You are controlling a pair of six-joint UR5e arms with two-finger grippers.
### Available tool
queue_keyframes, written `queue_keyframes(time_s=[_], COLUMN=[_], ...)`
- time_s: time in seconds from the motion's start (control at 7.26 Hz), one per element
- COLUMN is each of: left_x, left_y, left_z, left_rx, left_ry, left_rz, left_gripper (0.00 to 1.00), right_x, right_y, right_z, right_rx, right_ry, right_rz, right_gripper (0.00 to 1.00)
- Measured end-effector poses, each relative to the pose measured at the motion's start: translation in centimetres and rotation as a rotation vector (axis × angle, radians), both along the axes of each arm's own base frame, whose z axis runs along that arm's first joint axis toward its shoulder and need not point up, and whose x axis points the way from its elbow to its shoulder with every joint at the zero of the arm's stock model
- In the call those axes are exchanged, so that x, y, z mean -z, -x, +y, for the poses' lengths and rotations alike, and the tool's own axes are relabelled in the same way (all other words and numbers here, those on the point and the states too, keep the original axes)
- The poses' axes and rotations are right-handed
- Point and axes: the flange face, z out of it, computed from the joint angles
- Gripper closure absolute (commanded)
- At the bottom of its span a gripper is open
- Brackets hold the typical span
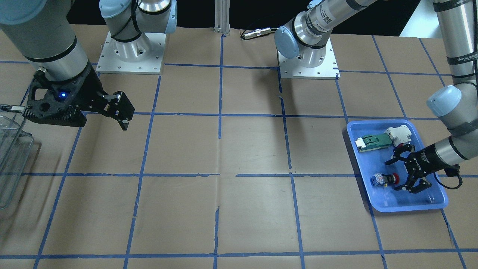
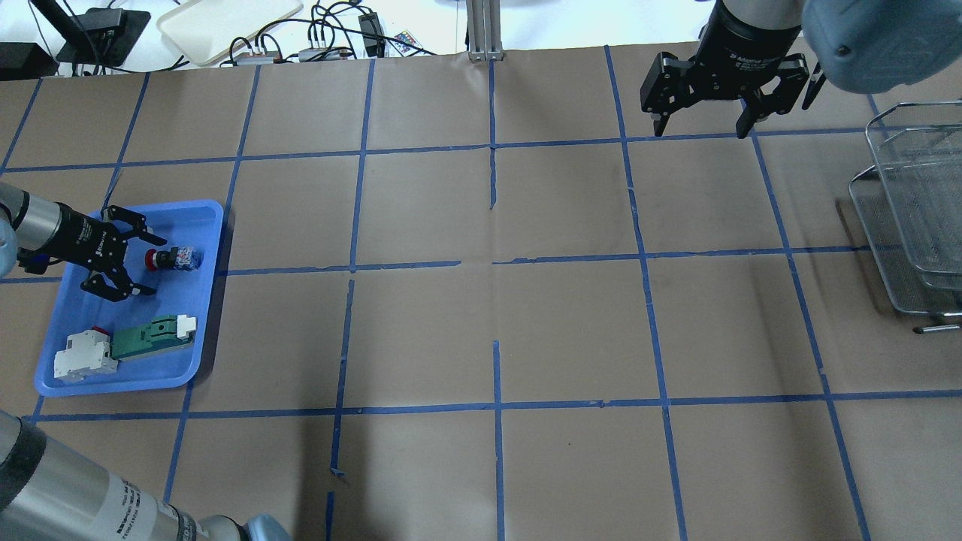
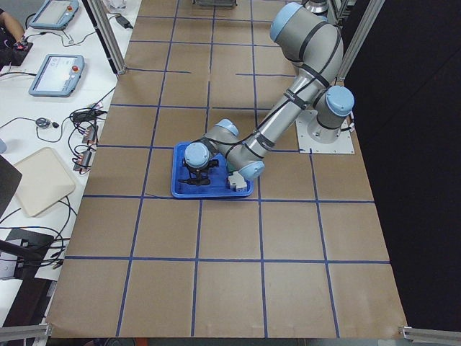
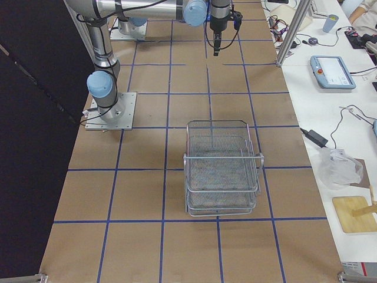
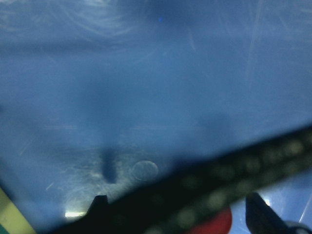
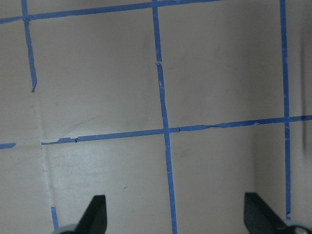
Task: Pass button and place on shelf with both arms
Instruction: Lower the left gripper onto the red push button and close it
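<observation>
The button [image 2: 174, 259], with a red cap and a blue-and-white rear block, lies on its side in the blue tray [image 2: 204, 218] at the table's left. It also shows in the front view [image 1: 384, 179]. My left gripper [image 2: 156, 267] is open, low in the tray, with its fingertips on either side of the red cap [image 5: 210, 225]. It holds nothing. My right gripper [image 2: 700, 131] is open and empty, held above the far right of the table. The wire-mesh shelf [image 2: 913, 225] stands at the right edge, away from both grippers.
A green-and-white component [image 2: 152, 338] and a white block [image 2: 78, 359] lie in the tray's near end, beside my left gripper. Brown paper with a blue tape grid [image 2: 496, 263] covers the table. Cables and a white tray [image 2: 225, 22] lie beyond the far edge.
</observation>
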Motion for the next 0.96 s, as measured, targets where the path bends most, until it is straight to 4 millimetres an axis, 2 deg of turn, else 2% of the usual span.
queue_keyframes(time_s=[0.55,0.69,0.96], left_x=[0.10,0.10,-0.03], left_y=[-0.55,-0.57,-0.66], left_z=[0.35,0.37,0.29], left_rx=[-0.009,-0.009,-0.009], left_ry=[-0.003,-0.003,0.000], left_rz=[0.005,0.006,0.003], left_gripper=[0.00,0.15,0.86], right_x=[-0.01,-0.01,0.20], right_y=[-0.06,-0.08,-0.05], right_z=[-0.01,0.00,-0.15], right_rx=[-0.001,-0.001,-0.002], right_ry=[0.001,0.001,-0.002], right_rz=[0.000,0.000,0.000], right_gripper=[0.00,0.00,0.00])
